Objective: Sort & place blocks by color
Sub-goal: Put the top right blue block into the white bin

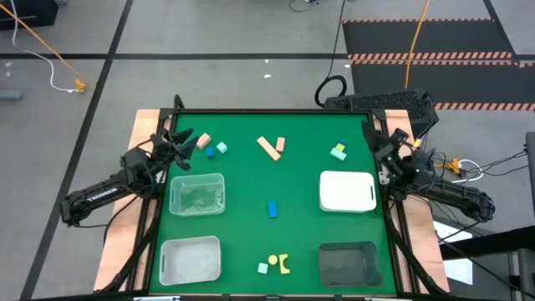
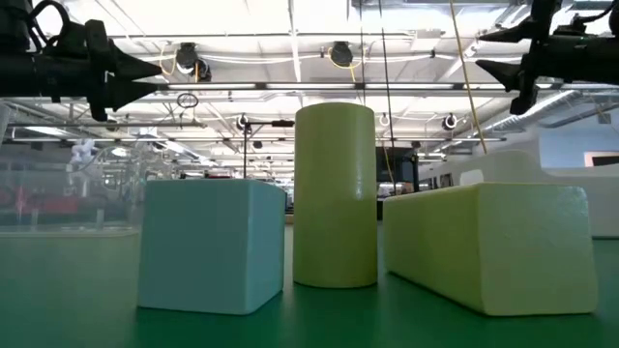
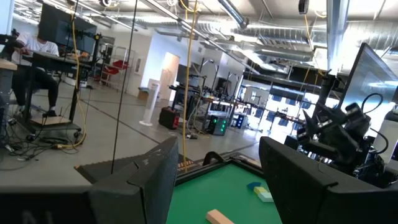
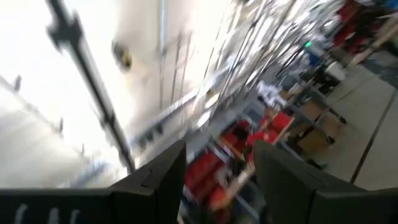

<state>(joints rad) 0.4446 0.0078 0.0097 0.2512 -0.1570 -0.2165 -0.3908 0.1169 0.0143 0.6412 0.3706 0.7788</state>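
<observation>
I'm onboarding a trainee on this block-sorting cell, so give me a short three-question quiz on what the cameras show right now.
1. True or false: the white tray already has blocks inside it.
2. Which block lies nearest the table's centre: A) the blue block, B) the tan blocks, C) the yellow block?
3. Fill in: the left tool hovers at the table's far-left corner with its fingers ____.

Key: 1 false, no blocks show in it; 2 A; 3 open. The right tool is moving at the far-right corner.
</observation>
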